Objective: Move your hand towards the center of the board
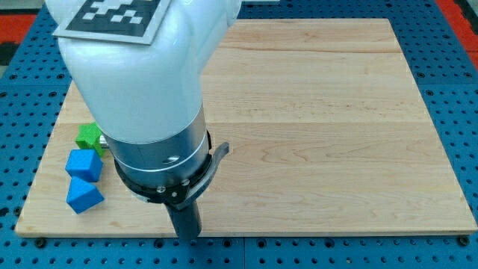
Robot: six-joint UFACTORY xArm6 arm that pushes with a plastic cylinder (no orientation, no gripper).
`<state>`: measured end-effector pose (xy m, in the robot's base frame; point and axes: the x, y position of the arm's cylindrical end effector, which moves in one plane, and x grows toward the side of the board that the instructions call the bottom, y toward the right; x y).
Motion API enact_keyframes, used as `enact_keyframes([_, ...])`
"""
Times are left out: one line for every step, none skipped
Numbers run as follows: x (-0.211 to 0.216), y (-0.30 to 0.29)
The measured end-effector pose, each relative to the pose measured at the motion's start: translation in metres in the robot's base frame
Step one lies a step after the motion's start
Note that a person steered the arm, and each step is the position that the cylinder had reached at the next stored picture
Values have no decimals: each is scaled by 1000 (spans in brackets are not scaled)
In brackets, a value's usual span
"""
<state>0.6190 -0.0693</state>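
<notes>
My dark rod comes down from the big white arm at the view's left, and my tip rests on the wooden board near its bottom edge, left of the middle. A green block lies at the board's left, partly hidden behind the arm. A blue cube sits just below it, and a second blue block below that. My tip is to the right of the blue blocks, well apart from them.
The board lies on a blue perforated table. The white arm body with a black-and-white marker on top covers the board's upper left part.
</notes>
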Motion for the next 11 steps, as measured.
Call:
enact_keyframes([-1,-5])
enact_keyframes([0,-9])
enact_keyframes([0,-14])
enact_keyframes([-13,9])
enact_keyframes([-58,54])
enact_keyframes([-107,95])
enact_keyframes([-146,113])
enact_keyframes([-183,121])
enact_keyframes([-244,134])
enact_keyframes([-306,136])
enact_keyframes([-361,140])
